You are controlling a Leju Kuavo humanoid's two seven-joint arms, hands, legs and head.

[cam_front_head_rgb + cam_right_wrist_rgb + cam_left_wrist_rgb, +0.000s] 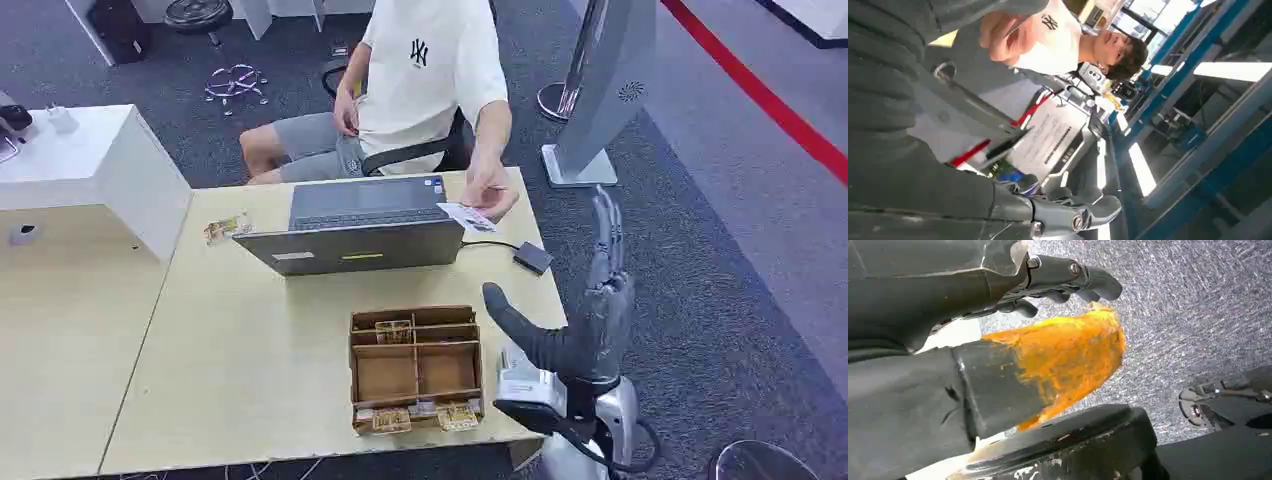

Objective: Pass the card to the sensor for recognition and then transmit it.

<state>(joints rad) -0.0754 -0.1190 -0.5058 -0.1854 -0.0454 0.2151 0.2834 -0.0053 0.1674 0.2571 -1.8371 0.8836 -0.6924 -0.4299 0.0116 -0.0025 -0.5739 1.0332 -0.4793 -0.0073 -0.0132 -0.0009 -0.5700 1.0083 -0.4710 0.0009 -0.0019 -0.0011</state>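
Beside the counter (250,370), your right robot hand (590,310) stands spread, empty; a person's hand (487,190) holds the card (466,217).

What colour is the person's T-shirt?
White, with a small dark logo; the person's T-shirt shows best in the head view.

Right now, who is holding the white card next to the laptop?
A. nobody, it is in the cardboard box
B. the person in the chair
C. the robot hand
B: the person's hand pinches the card above the desk's far edge, while the right robot hand stands raised, open and apart from it.
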